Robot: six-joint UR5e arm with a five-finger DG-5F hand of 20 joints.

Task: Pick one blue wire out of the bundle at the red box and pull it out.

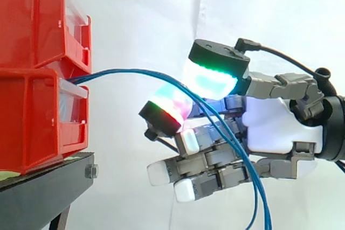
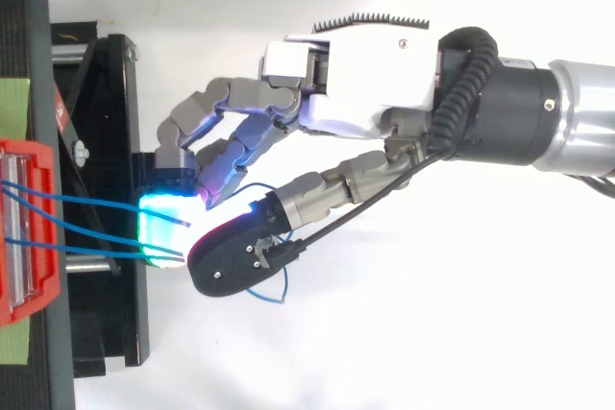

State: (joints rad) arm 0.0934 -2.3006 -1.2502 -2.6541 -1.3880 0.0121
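Two red bins are stacked on a black stand [image 1: 43,187] at the left of your side view, the upper bin [image 1: 32,25] resting on the lower bin [image 1: 32,122], with a white curtain [image 1: 145,14] behind. Each bin shows a clear panel [image 1: 70,100] at its front; what lies deeper inside you cannot make out.

The wires [image 1: 129,71], thin and blue, leave the top front edge of the lower bin, just under the upper one. They run close together in a shallow arch to the right. From above you can count three of them, side by side and apart as they cross that bin's rim [image 2: 29,165].

The hand [image 1: 275,122] comes in from the right, apart from the bins. It has the wires pinched between two glowing pads, an upper one [image 1: 210,79] lit green and cyan and a lower one [image 1: 170,103] banded red, green and white. Whether the pinch takes one wire or more you cannot tell.

Past the pads the wires hang slack across the front of the hand and run off the bottom edge of the side view. From above, a loose loop of wire shows just beside the hand. The other fingers [image 1: 215,160] lie lightly bent below the pinch, white-tipped, pointing toward the bins.
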